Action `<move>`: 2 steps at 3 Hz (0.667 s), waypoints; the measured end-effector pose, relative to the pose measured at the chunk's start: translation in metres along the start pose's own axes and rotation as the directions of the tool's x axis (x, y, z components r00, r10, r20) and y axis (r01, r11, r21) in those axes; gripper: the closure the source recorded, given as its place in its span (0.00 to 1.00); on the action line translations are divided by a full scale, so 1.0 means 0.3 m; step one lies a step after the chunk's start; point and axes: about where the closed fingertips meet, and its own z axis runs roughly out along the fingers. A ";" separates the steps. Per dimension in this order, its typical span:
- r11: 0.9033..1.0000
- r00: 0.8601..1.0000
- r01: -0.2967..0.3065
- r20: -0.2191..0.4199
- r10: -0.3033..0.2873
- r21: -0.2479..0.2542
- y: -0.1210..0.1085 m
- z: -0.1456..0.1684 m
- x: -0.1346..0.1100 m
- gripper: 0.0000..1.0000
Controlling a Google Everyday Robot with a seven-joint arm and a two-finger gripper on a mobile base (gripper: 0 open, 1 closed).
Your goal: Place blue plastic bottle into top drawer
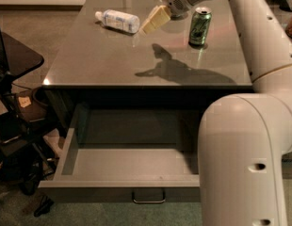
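Note:
The blue plastic bottle (pixel 117 20) lies on its side at the back left of the grey desk top (pixel 113 65), white cap pointing left. My gripper (pixel 146 28) hangs just above the desk, right beside the bottle's right end, tilted down toward it and holding nothing that I can see. The top drawer (pixel 122 191) is pulled out below the desk's front edge. Its inside looks empty and its small loop handle (pixel 149 197) shows on the front. My arm hides the drawer's right part.
A green soda can (pixel 200 26) stands upright on the desk, right of the gripper. My white arm (pixel 240 154) fills the right foreground. A black stand (pixel 14 55) and dark clutter on the floor (pixel 23 140) are left of the desk.

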 end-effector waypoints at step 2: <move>0.995 0.989 -0.086 0.126 0.078 0.057 -0.102 0.115 -0.043 0.00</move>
